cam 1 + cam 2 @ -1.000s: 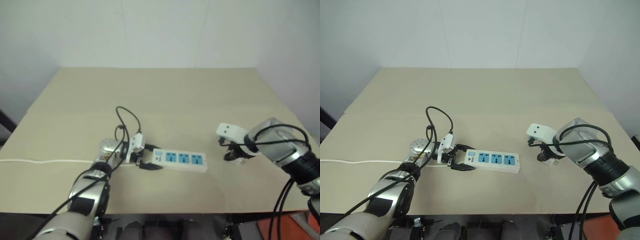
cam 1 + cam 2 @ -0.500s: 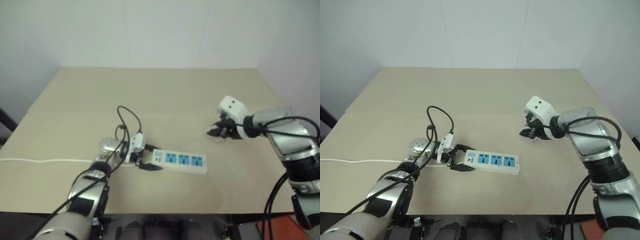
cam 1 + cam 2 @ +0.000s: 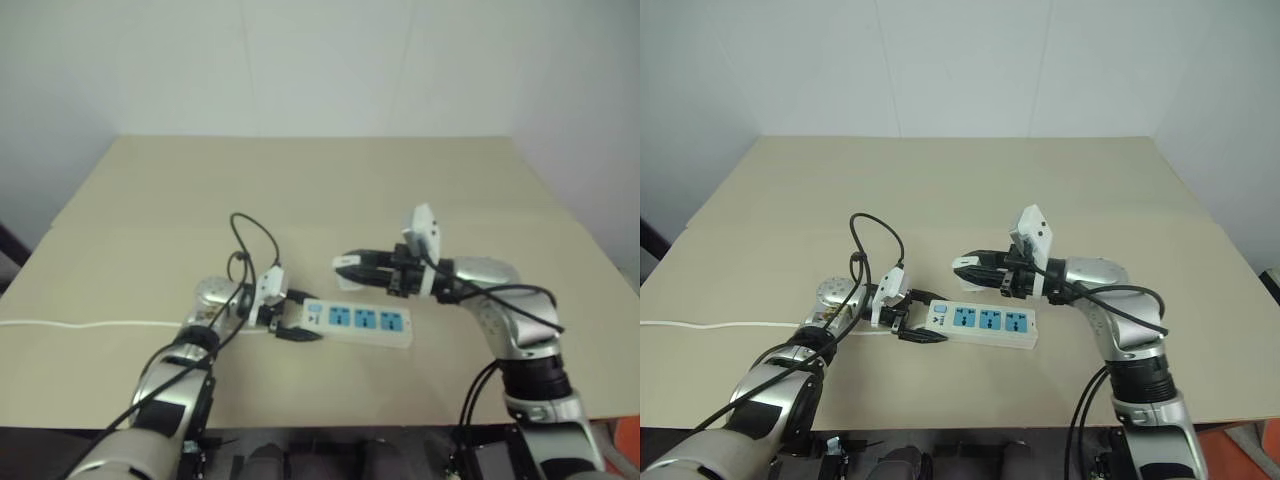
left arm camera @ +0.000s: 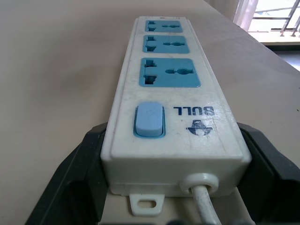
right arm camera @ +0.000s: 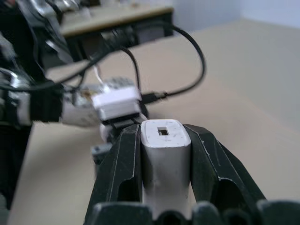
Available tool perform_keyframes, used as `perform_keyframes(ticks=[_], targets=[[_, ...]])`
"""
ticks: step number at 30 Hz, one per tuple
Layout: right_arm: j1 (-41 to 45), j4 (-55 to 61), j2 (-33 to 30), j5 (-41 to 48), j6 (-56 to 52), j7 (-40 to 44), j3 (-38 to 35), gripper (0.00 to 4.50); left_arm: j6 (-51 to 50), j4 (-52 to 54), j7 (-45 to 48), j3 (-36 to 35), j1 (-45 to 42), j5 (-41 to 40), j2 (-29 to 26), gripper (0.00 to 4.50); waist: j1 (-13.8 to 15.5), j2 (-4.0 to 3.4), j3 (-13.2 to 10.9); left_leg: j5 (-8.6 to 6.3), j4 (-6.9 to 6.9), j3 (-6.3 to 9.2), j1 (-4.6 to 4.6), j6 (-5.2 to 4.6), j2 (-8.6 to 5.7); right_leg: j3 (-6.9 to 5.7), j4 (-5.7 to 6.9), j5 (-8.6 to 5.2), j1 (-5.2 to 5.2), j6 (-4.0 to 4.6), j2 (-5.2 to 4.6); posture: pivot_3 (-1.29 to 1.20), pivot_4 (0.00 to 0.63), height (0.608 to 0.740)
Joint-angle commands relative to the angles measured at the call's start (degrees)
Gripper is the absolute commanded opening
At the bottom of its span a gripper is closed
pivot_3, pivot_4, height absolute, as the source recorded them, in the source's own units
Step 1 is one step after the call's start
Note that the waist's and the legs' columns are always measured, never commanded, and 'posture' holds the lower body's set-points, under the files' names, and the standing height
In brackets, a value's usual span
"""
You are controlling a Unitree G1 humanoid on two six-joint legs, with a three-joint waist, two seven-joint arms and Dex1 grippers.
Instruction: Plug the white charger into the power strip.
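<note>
White, long flat power strip [image 3: 983,322] with three blue sockets lies at the frame's lower centre, its switch end clamped by the left gripper [image 3: 917,322]. Just above it, seemingly clear of the sockets, the right gripper [image 3: 962,268] pinches the small white boxy charger [image 5: 165,154].

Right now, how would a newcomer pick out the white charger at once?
On the tan table, find the power strip with three blue sockets. Above it the right gripper holds the white charger between its black fingers: small, boxy, round-cornered, with no blue faces or cord.
</note>
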State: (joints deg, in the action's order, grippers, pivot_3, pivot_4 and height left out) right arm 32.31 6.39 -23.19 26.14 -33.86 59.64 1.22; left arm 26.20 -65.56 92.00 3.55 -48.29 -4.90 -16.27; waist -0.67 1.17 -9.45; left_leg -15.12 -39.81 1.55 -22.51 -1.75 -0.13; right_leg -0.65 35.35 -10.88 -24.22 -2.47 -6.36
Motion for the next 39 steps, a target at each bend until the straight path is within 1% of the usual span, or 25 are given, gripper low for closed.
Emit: perform_keyframes(ticks=[1, 7, 12, 20, 24, 39], targets=[[0.23, -3.81, 1.36, 1.5, 5.13, 1.44, -0.91, 1.13, -0.74, 1.38, 0.46, 0.4, 1.15, 0.0, -0.06, 3.29, -0.02, 0.0, 0.0, 0.0, 0.01, 0.0, 0.01, 0.0, 0.0, 0.0, 0.0, 0.0, 0.0, 0.0, 0.0, 0.0, 0.15, 0.74], [1.68, -11.6, 4.41, 1.1, 10.0, 2.54, -1.08, 1.13, -1.04, 1.98, 0.34, 0.37, 1.44, 0.1, -0.26, 3.29, -0.09, -0.01, 0.0, 0.0, 0.03, -0.03, 0.06, 0.0, 0.01, 0.04, 0.03, 0.0, 0.0, 0.0, 0.01, 0.0, 0.15, 0.74], [0.03, -14.61, 5.76, -0.47, 15.0, 3.74, 0.64, 1.13, -1.45, 2.34, 0.02, 0.25, 1.67, 0.04, -0.32, 3.29, -0.1, -0.01, 0.0, 0.0, 0.05, -0.03, 0.07, 0.0, 0.01, 0.05, 0.03, 0.0, 0.0, 0.0, 0.03, 0.0, 0.15, 0.74], [-1.91, -15.75, 6.07, -1.75, 18.83, 5.54, 3.0, 1.13, -1.85, 2.52, 0.02, 0.17, 1.7, 0.0, -0.34, 3.29, -0.1, -0.01, 0.0, 0.0, 0.04, -0.04, 0.08, 0.0, 0.0, 0.07, 0.05, 0.0, 0.0, 0.0, 0.02, 0.0, 0.15, 0.74], [-2.08, -17.53, 5.9, -3.74, 21.4, 5.88, 4.09, 1.13, -1.8, 2.51, 0.05, 0.18, 1.72, 0.03, -0.34, 3.29, -0.1, -0.01, 0.0, 0.0, 0.03, -0.04, 0.1, 0.0, 0.01, 0.07, 0.06, 0.0, 0.0, 0.0, 0.02, 0.0, 0.15, 0.74], [-2.79, -21.79, 4.13, -4.81, 24.89, 6.4, 4.29, 1.13, -1.67, 2.61, 0.34, 0.24, 1.88, -0.01, -0.36, 3.29, -0.07, -0.02, 0.01, 0.0, 0.04, -0.04, 0.17, 0.0, 0.01, 0.08, 0.06, 0.0, 0.06, 0.0, 0.03, 0.0, 0.15, 0.74]])
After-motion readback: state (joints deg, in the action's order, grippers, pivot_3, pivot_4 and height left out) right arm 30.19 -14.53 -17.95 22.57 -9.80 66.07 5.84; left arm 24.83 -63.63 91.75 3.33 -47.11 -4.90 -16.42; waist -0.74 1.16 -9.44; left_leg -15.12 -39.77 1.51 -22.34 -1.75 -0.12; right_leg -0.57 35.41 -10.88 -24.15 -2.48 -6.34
